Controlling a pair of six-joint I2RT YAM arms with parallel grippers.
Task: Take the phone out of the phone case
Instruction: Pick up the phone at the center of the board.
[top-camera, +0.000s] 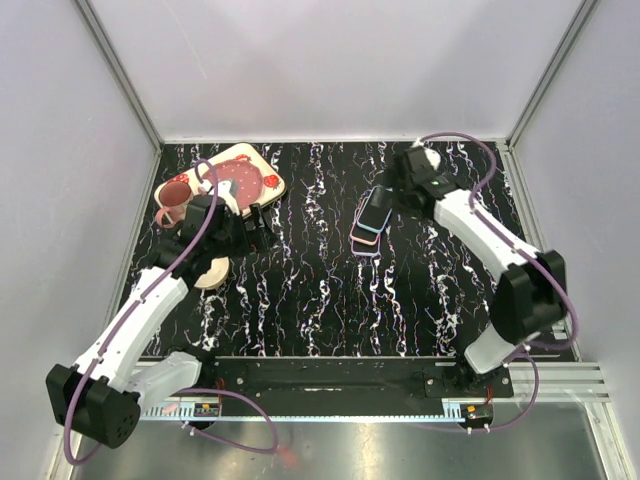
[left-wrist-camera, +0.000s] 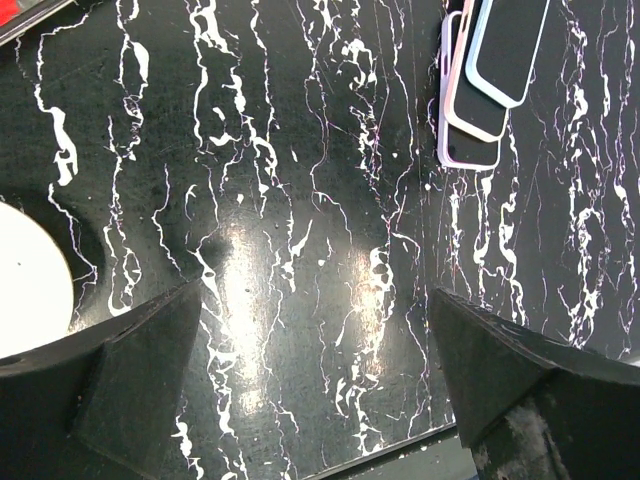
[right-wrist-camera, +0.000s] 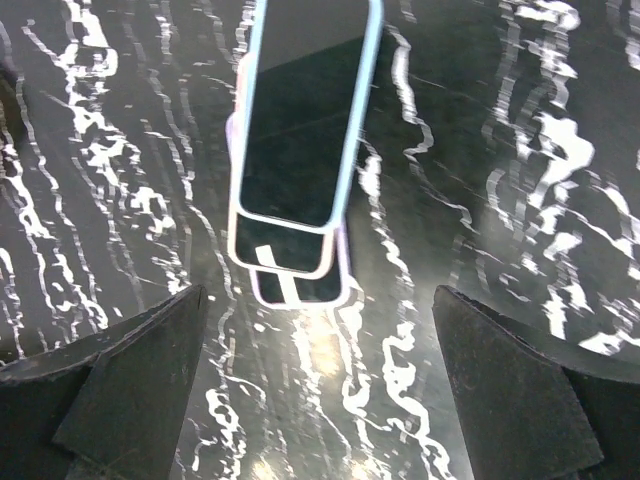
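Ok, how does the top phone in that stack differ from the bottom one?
The top phone has a light blue case; the bottom phone has a lilac one. The top phone lies uncovered; the bottom phone is mostly covered, only one end showing. Both lie flat, dark screens up.

Top view's bright and even, soft diffuse light off the pale walls, barely any shadows, everything sharp but the moving right arm. Wrist cams are darker and contrastier: lights overhead leave smeary glare patches on the glossy black table, the stacked phones mirror a bit, and the near fingers are soft, out-of-focus black blobs.
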